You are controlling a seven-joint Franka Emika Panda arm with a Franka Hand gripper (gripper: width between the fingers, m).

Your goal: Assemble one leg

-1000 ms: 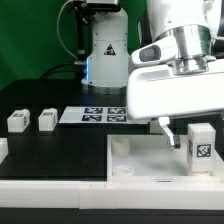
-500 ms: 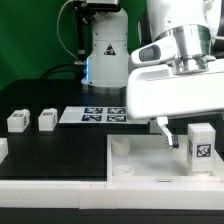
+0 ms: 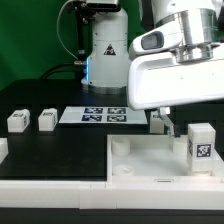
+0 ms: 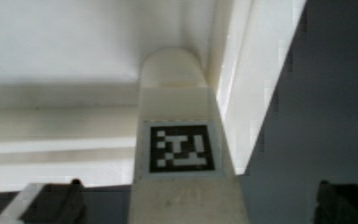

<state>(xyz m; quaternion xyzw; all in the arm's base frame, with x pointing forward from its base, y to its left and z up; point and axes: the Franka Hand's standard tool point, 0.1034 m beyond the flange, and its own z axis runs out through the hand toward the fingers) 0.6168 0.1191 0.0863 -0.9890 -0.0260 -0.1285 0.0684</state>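
A leg (image 3: pixel 201 145), a small white block with a marker tag on its face, stands upright in a corner of the large flat white square piece (image 3: pixel 140 168) at the exterior view's right. My gripper (image 3: pixel 188 120) is open just above and around the leg's top, and one fingertip (image 3: pixel 158 122) shows to the leg's left. In the wrist view the leg (image 4: pixel 190 120) stands between the widely spread fingers (image 4: pixel 51 200) of the gripper (image 4: pixel 197 205), touching neither.
Two more legs (image 3: pixel 17 121) (image 3: pixel 46 120) lie at the exterior view's left. The marker board (image 3: pixel 95 114) lies at the back middle, before the arm's base (image 3: pixel 105 45). Another white part (image 3: pixel 3 150) shows at the left edge.
My gripper has risen a little from around the leg. The leg stays standing in the square piece's corner.
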